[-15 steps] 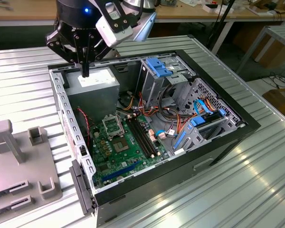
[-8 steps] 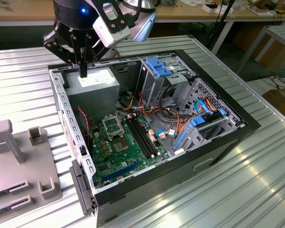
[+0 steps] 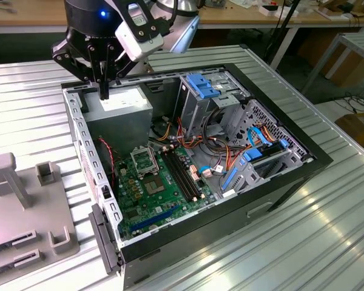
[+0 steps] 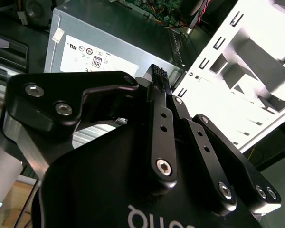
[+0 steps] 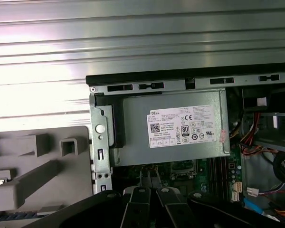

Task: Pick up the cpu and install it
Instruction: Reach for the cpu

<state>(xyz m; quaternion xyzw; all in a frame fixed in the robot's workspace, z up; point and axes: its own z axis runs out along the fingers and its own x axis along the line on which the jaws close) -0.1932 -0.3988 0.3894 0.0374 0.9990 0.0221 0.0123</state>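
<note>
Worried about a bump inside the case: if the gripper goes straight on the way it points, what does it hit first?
Most likely the grey power supply, near its edge; the gripper hangs above it, though depth is unclear.

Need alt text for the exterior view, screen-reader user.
A black robot gripper hangs over the grey power supply in a corner of an open computer case lying on a ribbed metal table. Inside are a green motherboard, blue drive brackets and bundled cables; a grey fixture sits at the exterior view's left.
</note>
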